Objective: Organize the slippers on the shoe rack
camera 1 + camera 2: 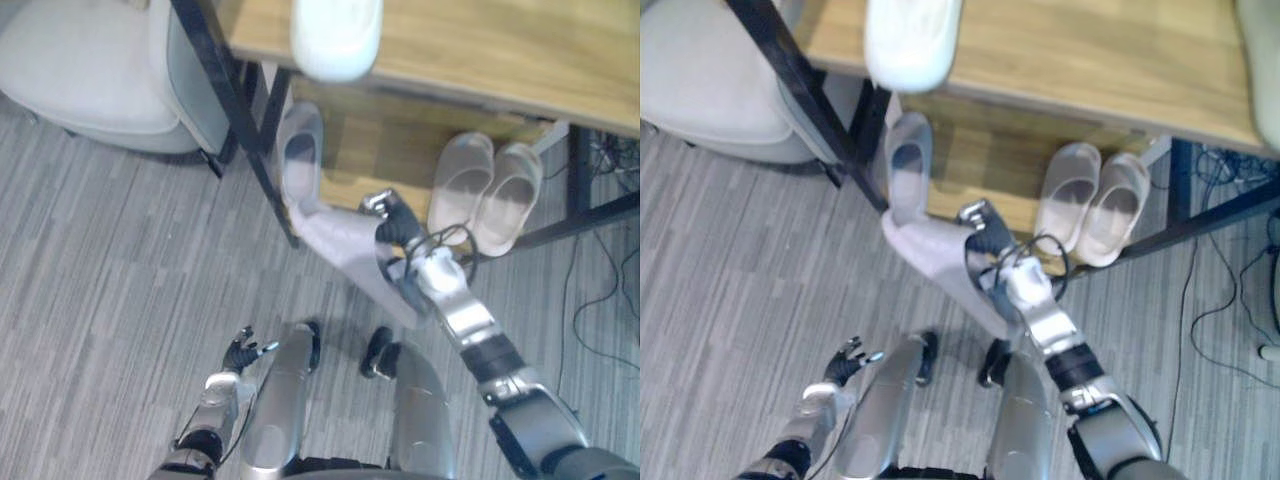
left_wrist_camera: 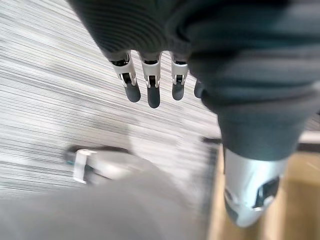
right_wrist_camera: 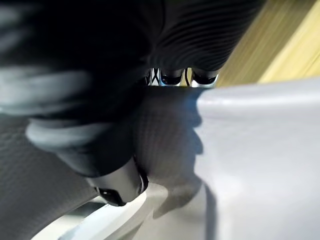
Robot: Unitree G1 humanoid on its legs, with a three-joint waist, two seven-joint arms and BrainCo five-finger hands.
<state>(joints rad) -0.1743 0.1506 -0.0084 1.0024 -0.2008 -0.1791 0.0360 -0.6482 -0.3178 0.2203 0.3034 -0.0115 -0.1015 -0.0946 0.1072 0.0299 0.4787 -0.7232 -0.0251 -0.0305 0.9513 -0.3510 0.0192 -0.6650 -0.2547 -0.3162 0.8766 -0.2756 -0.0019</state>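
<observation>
**At the lower shelf's lip: snag risk**

Low by the leg, left hand [image 1: 240, 353], fingers slack and straight. Farther out, right hand [image 1: 398, 232] curled on grey slipper [image 1: 335, 240], tilted at lower shelf [image 1: 390, 150]. Could catch black rack post [image 1: 262, 165] or shove its mate [image 1: 300, 150] (pale pair [image 1: 485, 190] apart). Round about: striped grey carpet [image 1: 100, 280], armchair [image 1: 90, 80], wooden top board [image 1: 480, 50].

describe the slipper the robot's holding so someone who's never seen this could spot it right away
Find the wooden shoe rack with black metal legs. At the front edge of its lower shelf a pale grey slipper juts out over the floor, gripped by the right hand. Its grey twin and the beige pair lie on the shelf, untouched.
</observation>
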